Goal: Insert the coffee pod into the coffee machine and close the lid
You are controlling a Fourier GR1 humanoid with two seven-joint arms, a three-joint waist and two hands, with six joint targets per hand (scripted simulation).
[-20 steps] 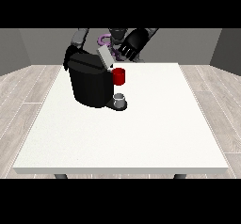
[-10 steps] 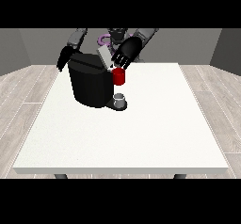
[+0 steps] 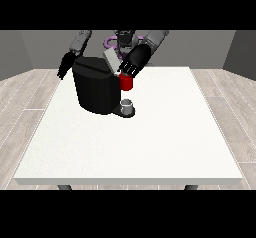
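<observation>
Hovering at machine top, hand at view's right (image 3: 134, 62), lower than a second ago; finger state not clear, cannot tell. Touched or nearly touched grey lid (image 3: 111, 60) of coffee machine (image 3: 97, 89). Red thing at the machine (image 3: 126, 82) just below. Grey thing (image 3: 127, 104) on machine base, a cup. Hand at view's left (image 3: 65, 66) beside machine, over desk (image 3: 165, 132). Lid closing probably next.

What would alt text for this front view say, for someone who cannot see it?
A humanoid robot reaches over a black coffee machine on a white table, the hand at the view's right just above a red thing at the machine. Its other hand hangs behind the machine at the view's left.
</observation>
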